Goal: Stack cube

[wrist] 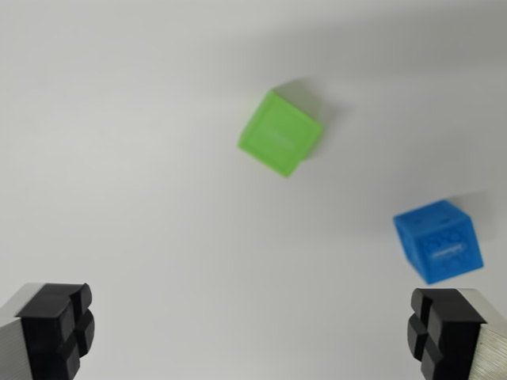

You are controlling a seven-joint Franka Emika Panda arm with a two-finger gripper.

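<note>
Gripper spread wide, holding nothing; black pads at the near left and right corners of the wrist view. Green cube sits on the white table, far and center, rotated. Blue cube nearer, right, just beyond the right pad. Cubes well apart, unstacked.

Two cubes, unstacked, on a plain white surface.

Green cube: bright green, matte, turned so a corner points down the wrist view; one broad face and a narrow side face show; slightly blurred. Blue cube: saturated blue, faint raised or embossed marking on its front face, unreadable. It lies below the green cube and toward the wrist view's right of it, well apart, not touching. Both rest flat on the surface, each casting a soft shadow.
</note>
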